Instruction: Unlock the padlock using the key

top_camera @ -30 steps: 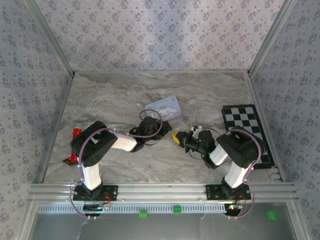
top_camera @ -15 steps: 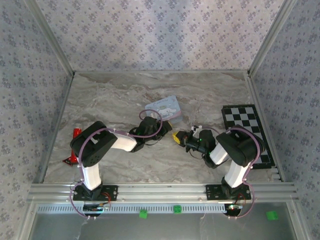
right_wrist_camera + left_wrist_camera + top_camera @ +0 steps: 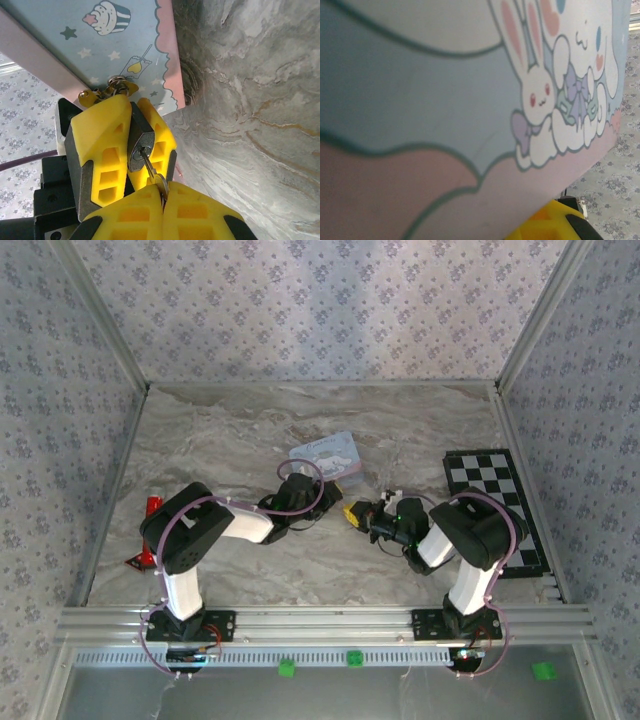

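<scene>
While the left end effector (image 3: 131, 112) pinches the padlock (image 3: 139, 141) between its yellow fingers (image 3: 100, 150) — jaws drawn in close on the dark body — the right end effector (image 3: 161, 194) is clamped tight on the key (image 3: 151, 170), whose blade sits in the keyhole at the lock's near end. Padlock sits at the edge of the pale-blue cartoon tin (image 3: 115, 40), its silvery loop (image 3: 116, 80) up at the tin's brass clasp (image 3: 97, 96). Seen from above, both arms meet mid-counter (image 3: 250, 430) just in front of the tin — checkerboard (image 3: 495, 500) to the right, red stick (image 3: 152, 508) at far left.
</scene>
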Controlling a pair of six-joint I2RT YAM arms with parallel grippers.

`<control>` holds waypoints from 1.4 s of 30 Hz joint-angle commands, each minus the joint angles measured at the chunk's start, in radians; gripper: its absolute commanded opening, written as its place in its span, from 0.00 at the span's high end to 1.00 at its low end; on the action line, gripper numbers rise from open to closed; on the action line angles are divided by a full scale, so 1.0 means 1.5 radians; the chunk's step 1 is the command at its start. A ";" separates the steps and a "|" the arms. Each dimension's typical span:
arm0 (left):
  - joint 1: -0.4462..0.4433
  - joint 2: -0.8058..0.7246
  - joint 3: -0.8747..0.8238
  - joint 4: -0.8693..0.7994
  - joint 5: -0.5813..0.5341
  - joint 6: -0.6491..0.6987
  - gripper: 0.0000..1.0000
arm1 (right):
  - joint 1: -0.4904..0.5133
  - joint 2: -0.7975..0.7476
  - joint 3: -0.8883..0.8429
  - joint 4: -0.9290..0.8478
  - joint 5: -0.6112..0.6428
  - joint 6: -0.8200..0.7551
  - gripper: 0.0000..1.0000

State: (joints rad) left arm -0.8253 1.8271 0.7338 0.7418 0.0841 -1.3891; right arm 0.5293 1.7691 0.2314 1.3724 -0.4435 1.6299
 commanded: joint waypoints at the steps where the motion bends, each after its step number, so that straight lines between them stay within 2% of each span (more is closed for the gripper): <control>1: -0.023 -0.029 0.014 0.023 0.055 -0.008 0.99 | 0.013 -0.002 0.034 0.011 0.019 -0.014 1.00; 8: -0.027 -0.026 0.018 0.014 0.055 -0.007 0.99 | -0.009 -0.006 0.038 0.004 0.015 -0.022 1.00; 15: -0.030 -0.023 0.020 0.014 0.055 -0.008 0.99 | 0.045 -0.018 0.068 -0.078 0.031 -0.065 1.00; 21: -0.029 -0.028 0.018 0.009 0.058 -0.006 0.99 | 0.008 -0.043 0.047 -0.143 0.041 -0.123 1.00; 28: -0.031 -0.030 0.018 0.009 0.057 -0.006 1.00 | -0.030 0.018 0.050 0.002 -0.010 -0.063 1.00; 34: -0.035 -0.030 0.024 0.005 0.059 -0.006 1.00 | 0.002 0.003 0.069 -0.069 0.003 -0.115 1.00; 42: -0.037 -0.030 0.031 -0.006 0.059 -0.002 1.00 | 0.004 -0.074 0.079 -0.218 0.034 -0.230 1.00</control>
State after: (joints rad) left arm -0.8265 1.8263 0.7410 0.7094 0.0399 -1.3819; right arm 0.5262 1.7000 0.3023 1.1351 -0.4496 1.3937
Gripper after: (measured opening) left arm 0.161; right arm 0.051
